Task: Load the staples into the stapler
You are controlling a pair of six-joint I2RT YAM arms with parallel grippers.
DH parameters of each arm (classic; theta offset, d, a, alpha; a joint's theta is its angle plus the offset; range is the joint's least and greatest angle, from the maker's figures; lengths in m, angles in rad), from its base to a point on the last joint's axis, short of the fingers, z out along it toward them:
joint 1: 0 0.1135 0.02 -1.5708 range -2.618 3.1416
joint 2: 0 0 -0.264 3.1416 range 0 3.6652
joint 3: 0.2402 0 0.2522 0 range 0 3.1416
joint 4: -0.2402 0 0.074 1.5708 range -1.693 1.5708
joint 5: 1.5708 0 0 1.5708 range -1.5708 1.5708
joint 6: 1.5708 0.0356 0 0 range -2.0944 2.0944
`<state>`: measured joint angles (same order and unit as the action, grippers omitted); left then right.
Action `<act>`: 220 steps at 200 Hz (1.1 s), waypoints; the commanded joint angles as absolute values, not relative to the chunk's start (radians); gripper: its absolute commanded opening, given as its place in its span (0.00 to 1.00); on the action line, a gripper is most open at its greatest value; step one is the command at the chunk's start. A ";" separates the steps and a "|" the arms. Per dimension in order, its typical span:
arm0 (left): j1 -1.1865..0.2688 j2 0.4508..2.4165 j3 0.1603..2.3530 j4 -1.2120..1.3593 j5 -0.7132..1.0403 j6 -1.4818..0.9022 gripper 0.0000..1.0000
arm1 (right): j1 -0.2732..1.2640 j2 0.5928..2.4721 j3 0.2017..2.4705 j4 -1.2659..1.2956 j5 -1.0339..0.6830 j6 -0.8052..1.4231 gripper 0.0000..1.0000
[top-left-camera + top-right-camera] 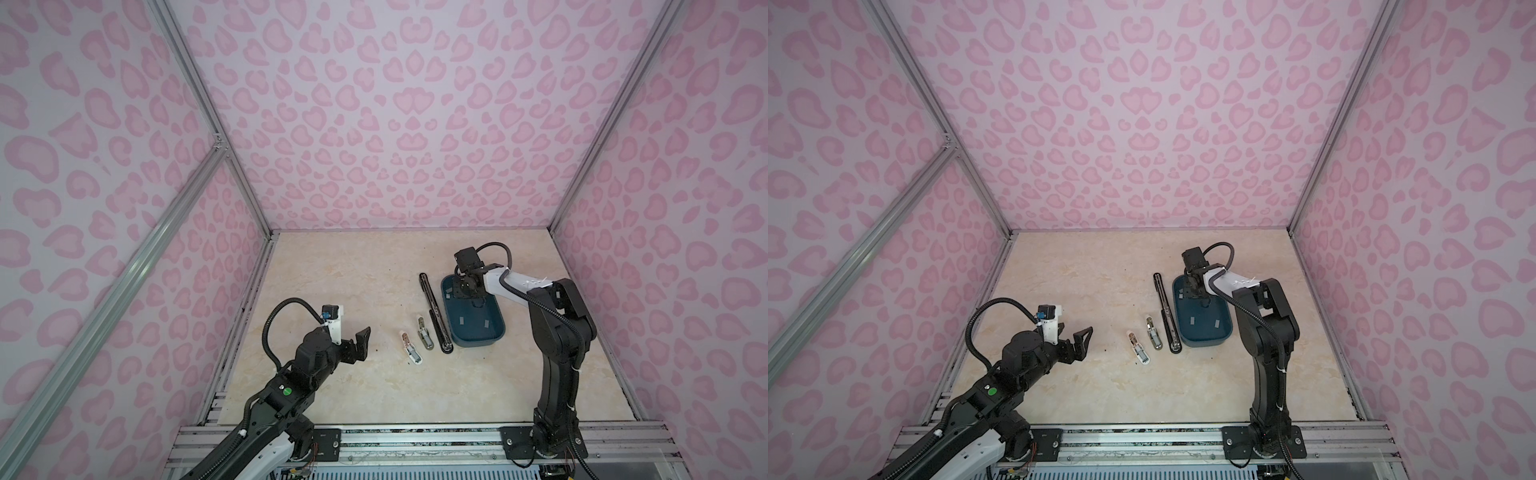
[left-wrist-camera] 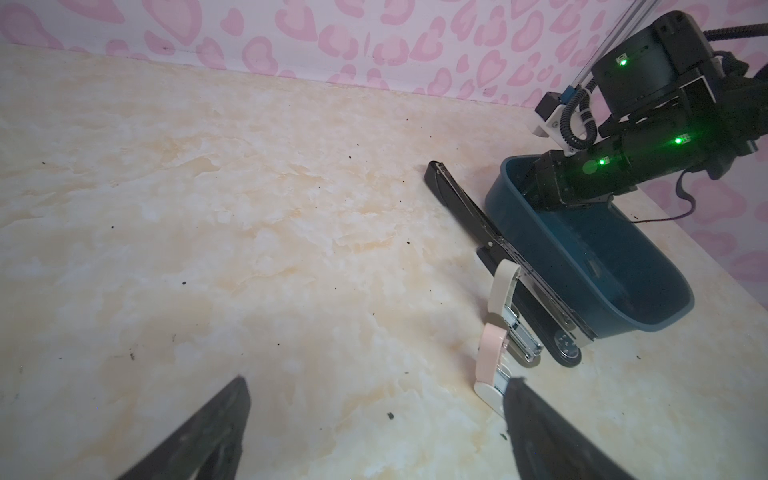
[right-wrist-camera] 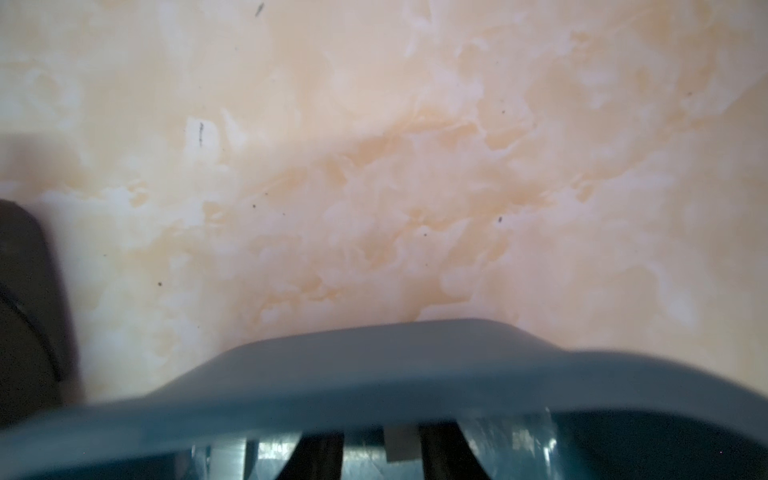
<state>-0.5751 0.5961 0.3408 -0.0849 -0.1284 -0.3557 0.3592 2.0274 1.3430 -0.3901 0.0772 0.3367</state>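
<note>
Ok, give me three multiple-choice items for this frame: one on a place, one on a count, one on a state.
1. Where is the right gripper? A) down in the blue tray B) against the back wall C) raised high
2. How many staplers lie on the table? A) one B) three C) five
3. The left gripper's fingers are: A) shut on a stapler B) shut, empty C) wide apart, empty

1 A: it dips inside the tray's rim.
2 B: one long black stapler, two small staplers beside it.
3 C: both top views show spread fingers holding nothing.
</note>
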 commanded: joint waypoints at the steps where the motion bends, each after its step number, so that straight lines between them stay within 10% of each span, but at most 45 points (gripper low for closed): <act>1: -0.574 0.594 0.344 -0.080 -0.133 -0.356 0.96 | 0.362 2.042 1.334 -0.453 0.102 0.336 0.28; 220: -0.574 0.591 0.341 -0.080 -0.133 -0.357 0.96 | 0.385 2.069 1.349 -0.494 0.176 0.357 0.25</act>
